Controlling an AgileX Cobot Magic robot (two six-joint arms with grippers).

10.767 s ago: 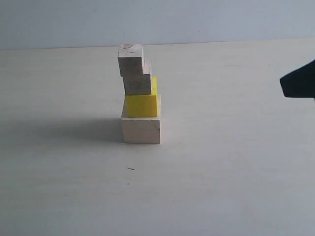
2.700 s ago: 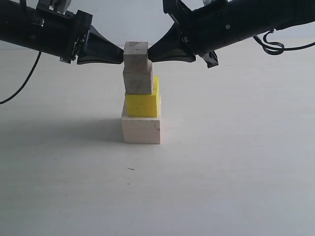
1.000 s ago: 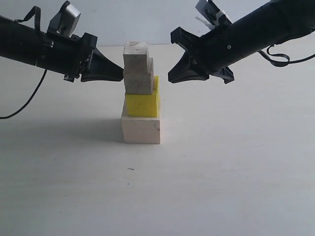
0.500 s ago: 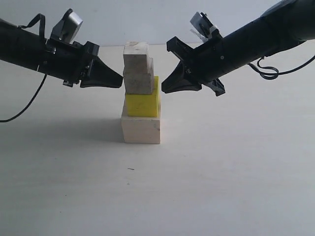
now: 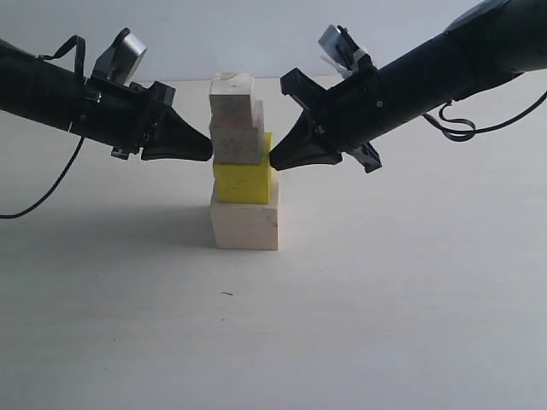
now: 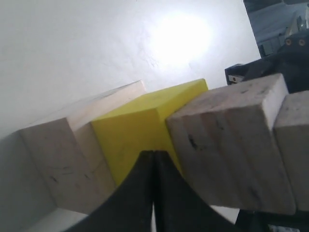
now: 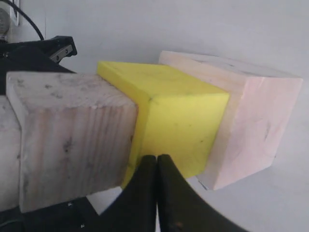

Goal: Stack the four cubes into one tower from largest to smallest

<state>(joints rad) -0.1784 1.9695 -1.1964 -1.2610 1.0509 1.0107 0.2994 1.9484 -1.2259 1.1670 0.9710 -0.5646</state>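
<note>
Tower (image 5: pixel 243 162) stands mid-table (image 5: pixel 385 325), four cubes high. Bottom to top: large pale cube (image 5: pixel 245 226), yellow cube (image 5: pixel 242 182), lower small cube (image 5: pixel 237 145), top small cube (image 5: pixel 232 94). In the ext. view the 9 o'clock faces sit approx flush. Steps show on the 3 o'clock side, where each cube leaves a ledge of the one under it. Top small cube looks a touch twisted vs the one below.

Left gripper (image 5: pixel 208 152) comes in from 9–10 o'clock of the tower, jaws pinched tight together, nothing btwn them. Its tip meets the 9 o'clock side of the stack, right where lower small cube sits on yellow cube. Left wrist view agrees: closed point on that seam.

Right gripper (image 5: pixel 273 161) comes from 2–3 o'clock, jaws also pressed together, empty. Tip is at the upper 3 o'clock corner of yellow cube, just under lower small cube, and looks to be touching. Right wrist view: closed point on yellow cube's face, beside lower small cube.

So both tips flank the tower at about the same height, opp. sides. Left arm (image 5: pixel 51 85) and right arm (image 5: pixel 444 64), both black, slope down toward the stack. Tower's shadow (image 5: pixel 128 226) falls on the table toward 9 o'clock.
</note>
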